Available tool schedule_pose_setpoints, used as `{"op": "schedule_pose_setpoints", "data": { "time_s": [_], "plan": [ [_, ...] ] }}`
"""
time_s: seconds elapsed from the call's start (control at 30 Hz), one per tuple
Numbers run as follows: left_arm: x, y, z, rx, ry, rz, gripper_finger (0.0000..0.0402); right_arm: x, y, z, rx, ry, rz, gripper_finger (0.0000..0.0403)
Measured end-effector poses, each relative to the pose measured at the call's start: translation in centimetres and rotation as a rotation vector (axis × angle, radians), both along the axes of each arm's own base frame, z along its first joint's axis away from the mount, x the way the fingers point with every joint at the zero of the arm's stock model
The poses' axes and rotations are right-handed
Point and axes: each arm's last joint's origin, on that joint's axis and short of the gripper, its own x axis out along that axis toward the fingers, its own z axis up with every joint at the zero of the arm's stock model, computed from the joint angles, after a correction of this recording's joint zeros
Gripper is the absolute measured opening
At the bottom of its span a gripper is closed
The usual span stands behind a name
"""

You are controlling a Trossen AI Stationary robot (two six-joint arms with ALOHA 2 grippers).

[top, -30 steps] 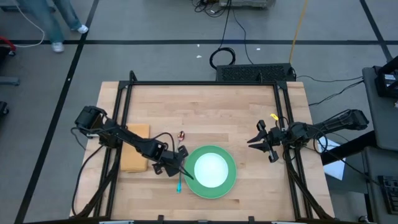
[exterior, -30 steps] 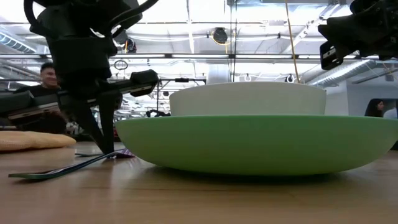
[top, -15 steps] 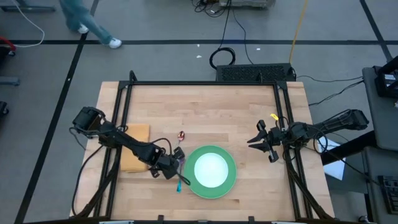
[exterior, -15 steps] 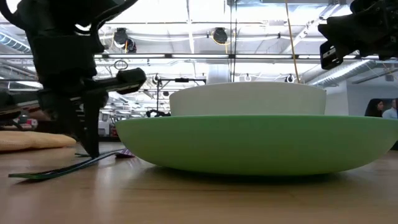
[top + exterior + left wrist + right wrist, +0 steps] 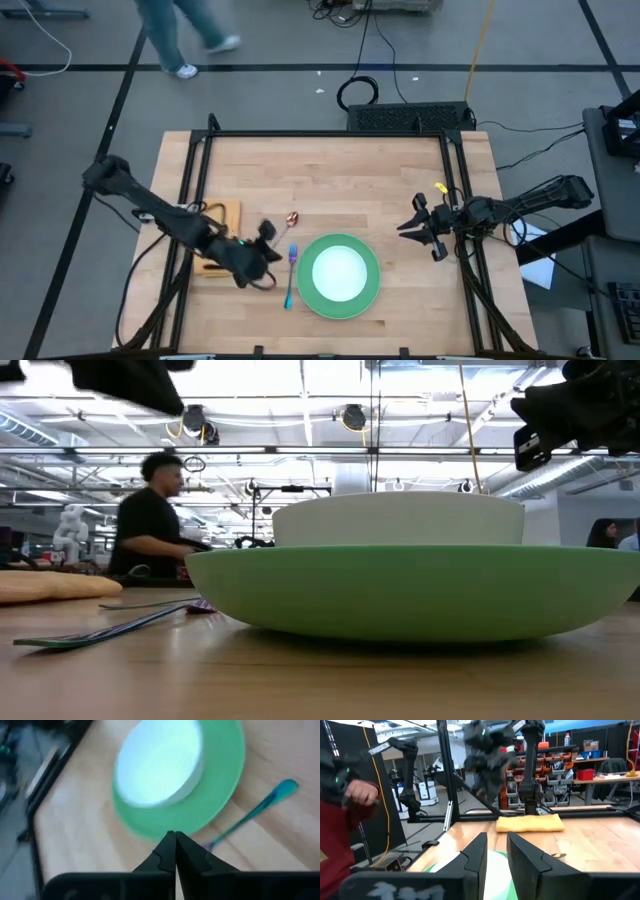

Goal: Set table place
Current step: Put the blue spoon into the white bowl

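1. The green plate (image 5: 341,276) is taken as landmark; it is found near the front edge of the table (image 5: 380,180), with the white bowl (image 5: 340,272) seated centrally in it. Both are judged rigid, smooth and breakable; a rim grip would be called for.
2. The fork (image 5: 290,278) is found flat just beside the plate, on the left arm's side. It is judged light, stiff and thin; its blue handle offers the hold.
3. The spoon (image 5: 291,219) is found just beyond the fork, away from the plate.
4. The tan cloth (image 5: 216,236) is found further out on that side; it is judged soft and limp.
5. The left gripper (image 5: 262,262) is observed between cloth and fork, fingers closed together, holding nothing.
6. The right gripper (image 5: 415,226) is observed waiting well apart, near the table's opposite edge, fingers parted and empty.
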Motion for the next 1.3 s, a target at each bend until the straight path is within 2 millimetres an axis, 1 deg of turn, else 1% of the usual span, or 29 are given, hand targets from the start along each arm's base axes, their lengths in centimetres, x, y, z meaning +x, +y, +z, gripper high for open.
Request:
{"op": "schedule_pose_setpoints", "data": {
  "time_s": [0.07,0.2,0.33,0.43,0.57,0.63,0.77,0.83,0.87,0.93,0.97,1.03,1.07,1.1,1.17,1.3],
  "plan": [
    [-0.6,0.6,1.9,-0.104,-0.083,0.081,0.0017,0.0,0.0,-0.1,-0.002,0.007,0.000,0.0066],
    [-1.9,2.4,4.8,-0.317,-0.234,0.262,0.0020,0.1,0.0,-0.1,-0.002,0.007,0.001,0.0066],
    [-3.3,4.3,6.7,-0.459,-0.346,0.432,0.0021,0.1,0.0,-0.1,-0.003,0.011,0.001,0.0066],
    [-4.1,5.3,7.5,-0.487,-0.376,0.458,0.0021,0.1,0.0,-0.1,-0.003,0.011,0.000,0.0066],
    [-5.0,6.3,7.9,-0.471,-0.385,0.481,0.0029,0.1,0.0,-0.1,0.002,0.014,-0.001,0.0066],
    [-5.3,6.7,8.0,-0.450,-0.388,0.482,0.0046,0.1,0.0,-0.1,0.012,0.016,0.000,0.0066],
    [-6.0,7.2,9.1,-0.467,-0.459,0.467,0.0102,0.1,0.0,-0.1,0.015,0.017,0.000,0.0066],
    [-6.7,7.4,9.7,-0.473,-0.496,0.446,0.0125,0.1,0.0,-0.1,0.015,0.017,0.001,0.0066],
    [-7.1,7.6,9.9,-0.475,-0.505,0.443,0.0130,0.1,0.0,-0.1,0.015,0.017,0.001,0.0066],
    [-8.2,8.0,10.4,-0.489,-0.539,0.472,0.0123,0.1,0.0,-0.1,0.016,0.015,0.002,0.0066],
    [-8.8,8.3,10.5,-0.489,-0.557,0.498,0.0110,0.1,0.0,-0.1,0.017,0.009,0.002,0.0066],
    [-9.9,8.8,10.3,-0.500,-0.595,0.523,0.0066,0.1,0.0,0.0,0.019,0.000,0.003,0.0066],
    [-10.4,9.0,9.9,-0.509,-0.604,0.524,0.0038,0.1,0.0,0.0,0.021,0.000,0.003,0.0066],
    [-10.7,9.1,9.5,-0.524,-0.610,0.515,0.0019,0.1,0.0,0.1,0.029,0.000,0.005,0.0066],
    [-11.0,9.1,8.3,-0.562,-0.642,0.506,0.0011,0.1,0.0,0.1,0.050,-0.001,0.007,0.0066],
    [-11.4,9.4,4.9,-0.578,-0.704,0.544,0.0003,0.1,0.0,0.2,0.057,-0.005,0.007,0.0066]
  ]
}}
